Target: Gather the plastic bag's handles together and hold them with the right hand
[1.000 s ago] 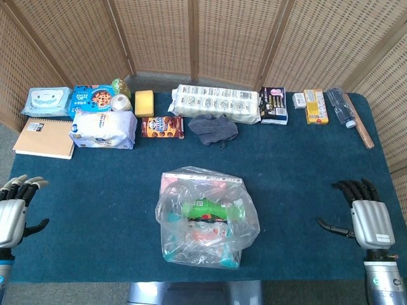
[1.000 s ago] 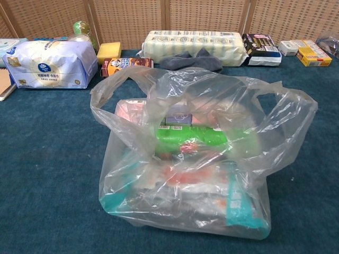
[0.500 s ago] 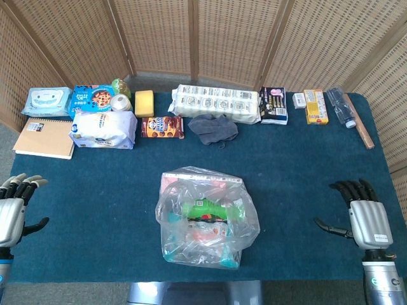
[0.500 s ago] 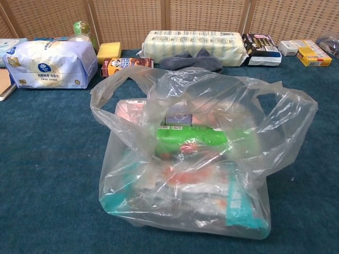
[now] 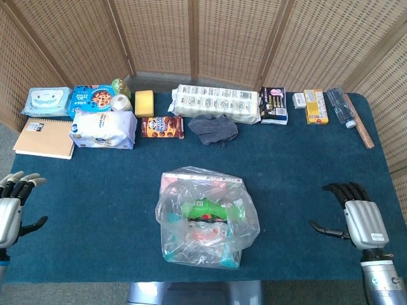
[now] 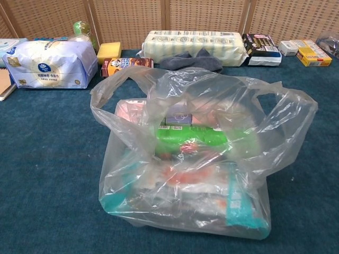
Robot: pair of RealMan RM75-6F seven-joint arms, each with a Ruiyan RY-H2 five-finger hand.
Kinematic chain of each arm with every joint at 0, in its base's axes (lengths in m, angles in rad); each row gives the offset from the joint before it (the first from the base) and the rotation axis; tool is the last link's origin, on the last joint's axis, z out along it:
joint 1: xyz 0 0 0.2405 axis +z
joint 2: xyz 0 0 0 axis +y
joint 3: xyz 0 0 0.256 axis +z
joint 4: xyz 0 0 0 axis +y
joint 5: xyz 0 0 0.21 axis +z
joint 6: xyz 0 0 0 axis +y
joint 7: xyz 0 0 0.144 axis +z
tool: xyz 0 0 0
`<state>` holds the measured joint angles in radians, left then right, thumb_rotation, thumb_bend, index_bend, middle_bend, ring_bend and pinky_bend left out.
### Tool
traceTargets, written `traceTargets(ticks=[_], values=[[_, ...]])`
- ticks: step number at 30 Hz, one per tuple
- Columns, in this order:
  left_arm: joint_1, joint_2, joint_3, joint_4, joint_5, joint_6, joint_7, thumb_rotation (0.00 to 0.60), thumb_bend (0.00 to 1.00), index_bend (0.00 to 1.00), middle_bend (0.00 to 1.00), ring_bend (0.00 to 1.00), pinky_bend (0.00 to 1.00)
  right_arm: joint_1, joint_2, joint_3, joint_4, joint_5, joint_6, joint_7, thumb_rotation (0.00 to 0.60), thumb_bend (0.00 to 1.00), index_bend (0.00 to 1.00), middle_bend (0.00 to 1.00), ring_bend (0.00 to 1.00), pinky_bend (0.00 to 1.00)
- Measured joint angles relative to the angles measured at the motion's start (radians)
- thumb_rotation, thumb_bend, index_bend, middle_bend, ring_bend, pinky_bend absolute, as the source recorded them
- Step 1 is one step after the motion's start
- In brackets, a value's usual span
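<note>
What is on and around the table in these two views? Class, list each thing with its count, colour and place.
plastic bag: 1, clear, table centre front, filled with packaged goods, handles apart
notebook: 1, tan, far left
wet wipes pack: 1, pale blue, back left
tissue pack: 1, white and blue, back left
sponge: 1, yellow, back row
cookie box: 1, brown, back row
cloth: 1, grey, back centre
long pack of rolls: 1, white, back centre
yellow box: 1, back right
table: 1, dark blue cover
left hand: 1, silver, front left edge, holding nothing
right hand: 1, silver and black, front right, holding nothing
</note>
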<state>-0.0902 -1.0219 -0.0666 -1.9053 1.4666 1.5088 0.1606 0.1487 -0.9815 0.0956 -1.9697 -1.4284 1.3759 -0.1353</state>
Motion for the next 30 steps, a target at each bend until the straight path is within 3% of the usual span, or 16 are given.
traceTargets(ticks=[10, 17, 30], values=[[-0.021, 0.007, -0.002, -0.022, 0.022, -0.024, -0.01, 0.6, 0.09, 0.22, 0.22, 0.11, 0.09, 0.049, 0.061, -0.008, -0.041, 0.026, -0.128, 0.066, 0.341, 0.14, 0.29, 0.32, 0.28, 0.2], [-0.054, 0.02, -0.016, -0.045, 0.032, -0.054, -0.006, 0.6, 0.09, 0.22, 0.22, 0.11, 0.09, 0.116, 0.109, -0.015, -0.075, 0.032, -0.28, 0.206, 0.341, 0.13, 0.29, 0.32, 0.28, 0.2], [-0.094, 0.042, -0.032, -0.068, 0.037, -0.089, 0.01, 0.6, 0.09, 0.22, 0.22, 0.11, 0.09, 0.213, 0.091, -0.009, -0.09, 0.036, -0.413, 0.31, 0.339, 0.12, 0.3, 0.32, 0.25, 0.19]])
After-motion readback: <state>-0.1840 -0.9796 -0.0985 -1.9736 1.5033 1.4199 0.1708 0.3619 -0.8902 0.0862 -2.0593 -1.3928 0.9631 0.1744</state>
